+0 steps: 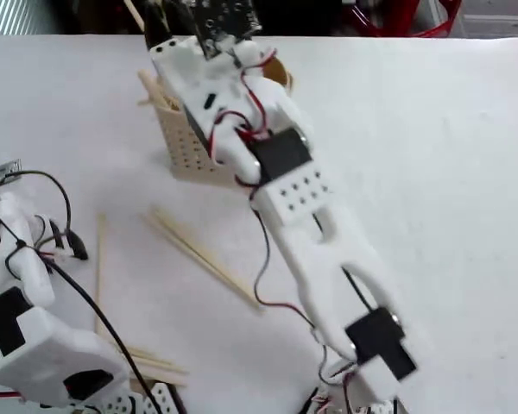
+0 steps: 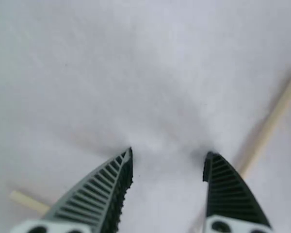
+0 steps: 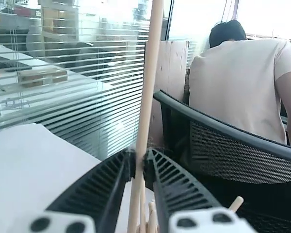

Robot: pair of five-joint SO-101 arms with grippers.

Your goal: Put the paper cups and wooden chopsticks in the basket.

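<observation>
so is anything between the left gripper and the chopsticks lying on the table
Nothing visible does. The left gripper hangs open over bare table, with one chopstick lying just past one finger and a second chopstick on the other side.

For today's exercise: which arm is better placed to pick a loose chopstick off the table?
Left: left gripper open beside a loose chopstick on the table; right gripper shut on a held chopstick over the basket.

A white table (image 1: 466,129) spreads wide, with window blinds (image 3: 63,97) and a black mesh chair (image 3: 223,155) beyond its edge.
</observation>
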